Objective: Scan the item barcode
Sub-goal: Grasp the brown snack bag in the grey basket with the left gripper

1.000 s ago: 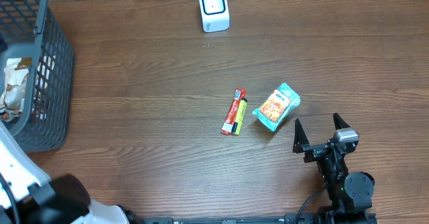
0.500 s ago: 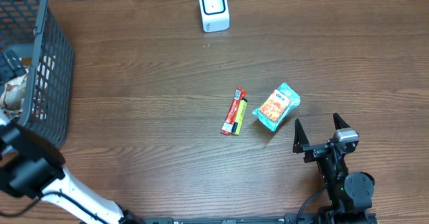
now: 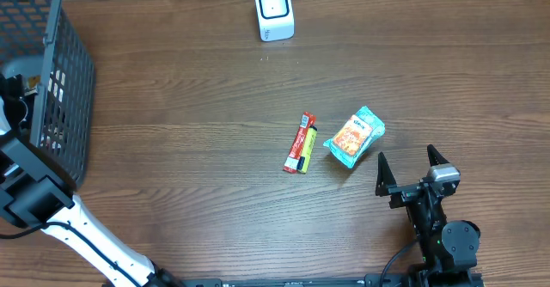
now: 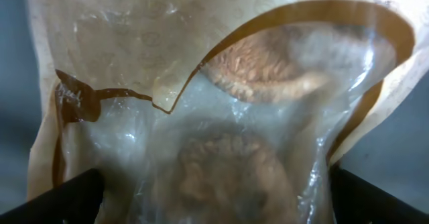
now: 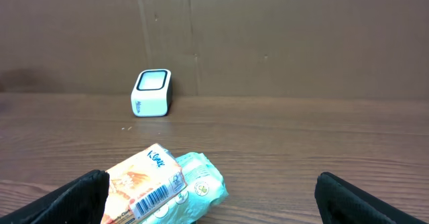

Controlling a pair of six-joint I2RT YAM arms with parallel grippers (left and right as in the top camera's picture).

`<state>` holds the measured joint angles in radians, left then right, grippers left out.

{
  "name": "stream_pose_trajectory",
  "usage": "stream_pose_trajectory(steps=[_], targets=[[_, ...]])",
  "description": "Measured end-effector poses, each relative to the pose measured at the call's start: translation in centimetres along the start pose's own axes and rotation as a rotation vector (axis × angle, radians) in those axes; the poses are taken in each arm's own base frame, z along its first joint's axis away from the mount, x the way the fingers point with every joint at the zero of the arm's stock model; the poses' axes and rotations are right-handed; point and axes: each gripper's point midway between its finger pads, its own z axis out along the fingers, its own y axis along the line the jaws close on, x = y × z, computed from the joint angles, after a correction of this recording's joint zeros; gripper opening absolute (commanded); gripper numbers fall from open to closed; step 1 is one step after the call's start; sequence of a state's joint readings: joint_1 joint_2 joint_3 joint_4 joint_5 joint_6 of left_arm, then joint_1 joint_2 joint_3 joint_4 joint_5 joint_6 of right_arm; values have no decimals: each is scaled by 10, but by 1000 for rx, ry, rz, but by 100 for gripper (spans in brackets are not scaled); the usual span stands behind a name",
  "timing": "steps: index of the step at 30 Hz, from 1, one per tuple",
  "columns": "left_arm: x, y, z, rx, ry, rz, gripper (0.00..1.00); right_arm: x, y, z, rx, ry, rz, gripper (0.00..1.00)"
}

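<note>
My left gripper (image 4: 214,197) is down inside the grey plastic basket (image 3: 76,72) at the far left. Its jaws stand wide, one on each side of a clear plastic bag (image 4: 201,117) of brown pastries that fills the left wrist view. From overhead the arm hides most of that bag. The white barcode scanner (image 3: 274,11) stands at the back centre. My right gripper (image 3: 412,165) rests open near the front right edge, with nothing between its fingers. Just ahead of it lies a teal and orange tissue pack (image 5: 164,187), barcode showing.
A red and yellow bar (image 3: 301,143) lies on the wood table left of the tissue pack (image 3: 354,137). The scanner (image 5: 151,92) shows in the right wrist view against a brown back wall. The basket's tall slotted plastic walls surround my left gripper.
My left arm has lowered into the basket, over the bag. Its jaws have narrowed slightly. The right arm and the table items have not moved.
</note>
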<state>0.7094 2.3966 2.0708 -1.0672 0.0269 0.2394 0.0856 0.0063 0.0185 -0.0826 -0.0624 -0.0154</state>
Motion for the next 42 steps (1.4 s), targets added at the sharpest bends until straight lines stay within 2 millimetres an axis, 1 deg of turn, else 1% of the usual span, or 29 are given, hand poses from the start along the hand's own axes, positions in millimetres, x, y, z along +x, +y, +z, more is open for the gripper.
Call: stream_pose_trajectory(steps=[1,3,4,6,7,9,14,18,21,23,24,26,27,29,31,32,33,35,36,37,38,39,42], targets=[[1,-1,0,2,5,1,73,0,0,0,0,0,0,100],[2,-1,0,5,11,6,45,0,0,0,0,0,0,100],[2,-2,0,7,11,8,34,0,0,0,-1,0,0,100],[1,-2,-1,2,12,10,22,0,0,0,-1,-1,1,100],[1,-2,-1,-1,12,13,18,0,0,0,0,0,0,100],[1,-2,-1,0,11,10,4,0,0,0,0,0,0,100],[3,-2,-3,3,27,-37,4,0,0,0,0,-1,1,100],[5,-8,-9,34,44,-63,4,0,0,0,0,0,0,100],[-2,-13,-18,70,19,-92,4,0,0,0,0,0,0,100],[-8,-14,-30,79,-14,-113,4,0,0,0,0,0,0,100],[-12,-15,-40,81,-41,-125,4,0,0,0,0,0,0,100],[-24,-15,-73,78,-125,-149,4,0,0,0,0,0,0,100],[-30,-14,-94,75,-173,-159,4,0,0,0,0,0,0,100],[-38,-15,-148,67,-289,-180,4,0,0,0,0,0,0,100],[-42,-16,-206,60,-411,-194,4,0,0,0,0,0,0,100],[-40,-18,-239,59,-478,-200,4,0,0,0,-1,0,1,100],[-37,-21,-266,59,-534,-204,4,0,0,0,0,0,1,100],[-26,-27,-317,66,-635,-203,4,0,0,0,0,-1,0,100],[-19,-32,-336,76,-668,-200,4,0,0,0,0,0,0,100],[-10,-39,-354,92,-694,-197,4,0,0,0,0,0,0,100],[-3,-44,-364,106,-708,-192,4,0,0,0,-1,0,0,100],[7,-55,-378,134,-721,-178,4,0,0,0,0,0,0,100],[26,-81,-394,213,-718,-137,4,0,0,0,-1,0,0,100]])
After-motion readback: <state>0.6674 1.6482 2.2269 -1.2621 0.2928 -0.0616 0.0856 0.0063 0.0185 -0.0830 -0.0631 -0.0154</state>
